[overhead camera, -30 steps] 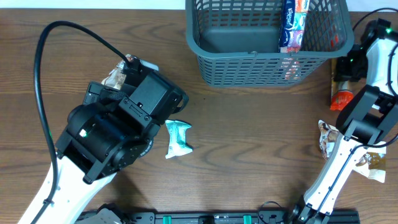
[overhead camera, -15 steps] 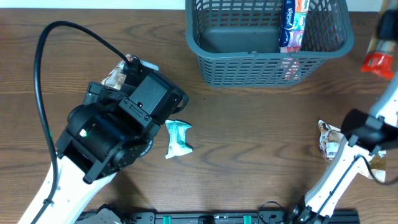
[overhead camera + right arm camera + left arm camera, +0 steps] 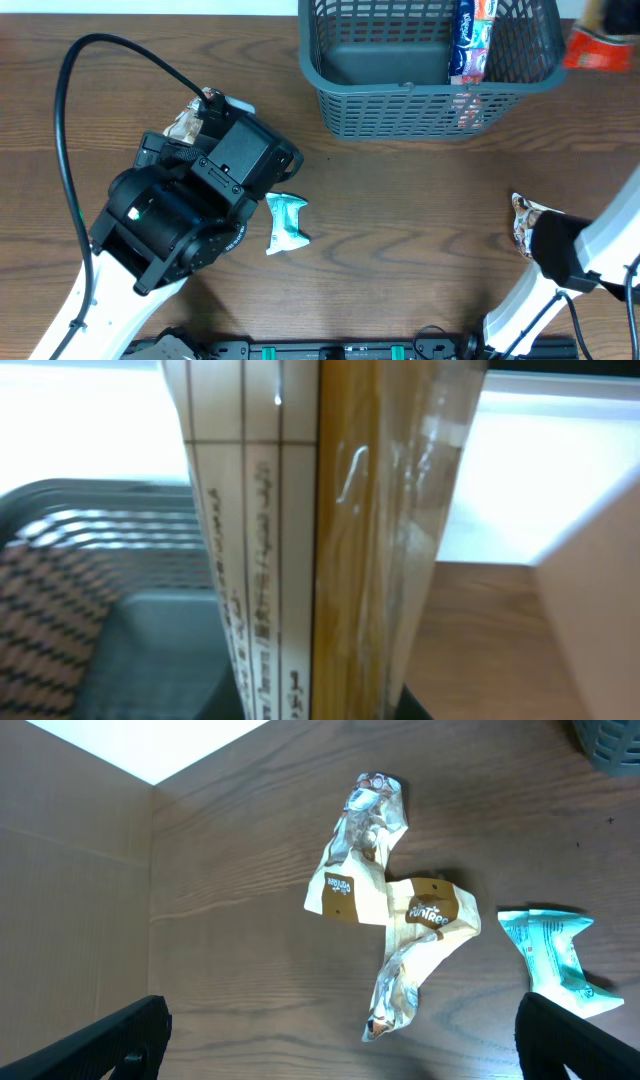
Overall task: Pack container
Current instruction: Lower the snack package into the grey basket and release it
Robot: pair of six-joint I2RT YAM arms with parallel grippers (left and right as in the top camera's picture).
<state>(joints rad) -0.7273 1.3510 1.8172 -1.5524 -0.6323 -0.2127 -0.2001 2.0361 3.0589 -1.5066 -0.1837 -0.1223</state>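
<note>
Right gripper (image 3: 598, 30) is clamping an orange packet (image 3: 330, 540), the container (image 3: 400, 108) sitting just off to its left and below; I'd be carrying it over the container before dropping; left gripper (image 3: 350, 1040) is hovering wide open above brown wrappers (image 3: 400, 910).

Blurred red packet (image 3: 598, 48) at table's far right corner, outline unclear. Cut-off far rim of container (image 3: 430, 110). Brown wrapper (image 3: 185, 122) mostly hidden under left arm (image 3: 190, 215).

right hand (image 3: 600, 28) has lifted the orange packet (image 3: 598, 50) off the desk (image 3: 400, 220), from beside the container (image 3: 430, 95) up to its right rim.
</note>
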